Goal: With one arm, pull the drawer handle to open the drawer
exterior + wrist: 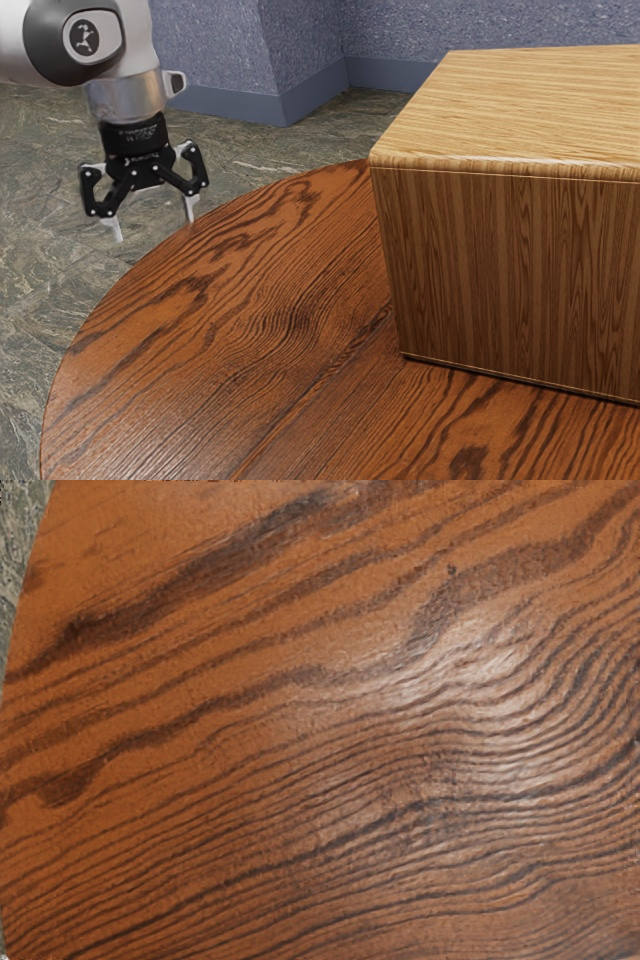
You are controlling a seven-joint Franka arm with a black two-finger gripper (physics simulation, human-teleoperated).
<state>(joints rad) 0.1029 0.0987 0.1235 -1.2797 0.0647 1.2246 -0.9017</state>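
A light wooden cabinet box point(510, 200) stands on the round dark wooden table point(260, 340) at the exterior view's right. Its two visible faces are plain wood, with no handle or drawer seam on them. My gripper point(152, 221) hangs at the exterior view's upper left, above the table's far edge, pointing down. Its fingers stand open with nothing between them. It is well apart from the cabinet. The wrist view looks straight down on the table's grain point(330, 740).
The table's curved edge point(120, 290) runs along the exterior view's left, with a mottled stone floor point(50, 200) beyond it. A blue-grey wall with a baseboard point(270, 100) stands at the back. A strip of floor point(14, 540) borders the table in the wrist view.
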